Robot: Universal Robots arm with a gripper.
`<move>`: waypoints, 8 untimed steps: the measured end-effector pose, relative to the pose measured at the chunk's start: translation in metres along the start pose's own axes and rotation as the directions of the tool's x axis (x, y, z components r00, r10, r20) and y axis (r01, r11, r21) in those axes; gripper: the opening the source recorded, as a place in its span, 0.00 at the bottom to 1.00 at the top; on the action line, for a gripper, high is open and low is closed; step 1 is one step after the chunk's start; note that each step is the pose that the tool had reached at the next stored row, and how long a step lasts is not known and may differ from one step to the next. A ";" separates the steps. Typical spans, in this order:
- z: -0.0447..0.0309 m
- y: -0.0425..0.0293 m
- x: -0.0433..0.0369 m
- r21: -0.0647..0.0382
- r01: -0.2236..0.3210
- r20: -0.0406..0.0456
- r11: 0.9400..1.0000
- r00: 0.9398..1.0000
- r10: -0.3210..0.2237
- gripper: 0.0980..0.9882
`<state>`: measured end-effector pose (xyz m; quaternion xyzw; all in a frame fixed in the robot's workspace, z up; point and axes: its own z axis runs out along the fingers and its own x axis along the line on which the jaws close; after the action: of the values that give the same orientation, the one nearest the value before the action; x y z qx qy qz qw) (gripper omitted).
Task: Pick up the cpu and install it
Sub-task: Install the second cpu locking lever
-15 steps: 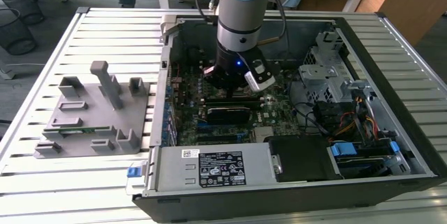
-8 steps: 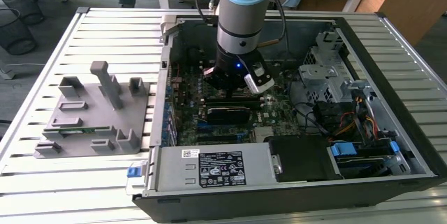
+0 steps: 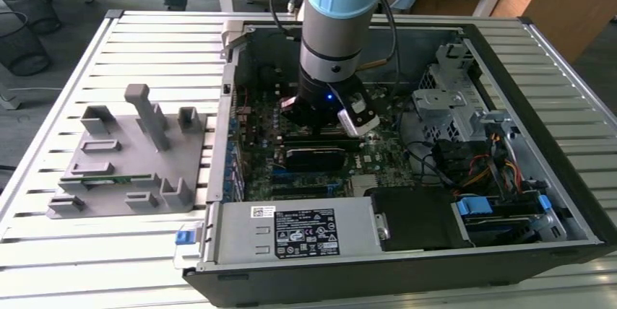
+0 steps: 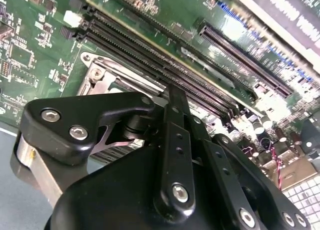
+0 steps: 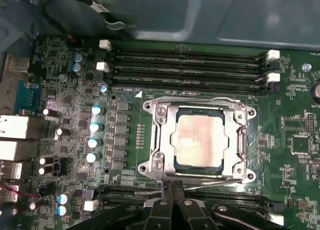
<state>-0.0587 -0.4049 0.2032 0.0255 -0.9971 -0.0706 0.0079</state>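
Note:
The cpu (image 5: 200, 142), a square chip with a dull silver top, lies flat in its socket on the green motherboard (image 5: 125, 120), with the metal retention frame (image 5: 160, 135) closed around it. My gripper (image 5: 170, 186) hovers just beside the socket's edge, between the frame and a row of memory slots, fingers pressed together with nothing between them. In the second wrist view the gripper (image 4: 173, 97) points down at the board next to the socket's corner. In the exterior view the arm reaches into the open computer case, and the gripper (image 3: 323, 127) is low over the board's middle.
Long black memory slots (image 5: 185, 64) run on both sides of the socket. A black block (image 3: 318, 156) sits just in front of the arm. A grey fixture tray (image 3: 126, 157) with a green memory stick (image 3: 101, 177) lies at the exterior view's left. Power supply (image 3: 299, 231) and drive cage (image 3: 453, 99) crowd the case.

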 end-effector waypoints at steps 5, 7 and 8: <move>-0.0001 -0.0030 0.0020 -0.023 0.000 0.001 1.000 1.000 0.000 0.01; 0.0002 -0.0036 0.0038 -0.031 0.001 0.002 1.000 1.000 -0.001 0.01; 0.0005 -0.0039 0.0046 -0.034 0.001 0.002 0.999 1.000 -0.001 0.01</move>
<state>-0.0631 -0.4089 0.2023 0.0256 -0.9958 -0.0876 0.0074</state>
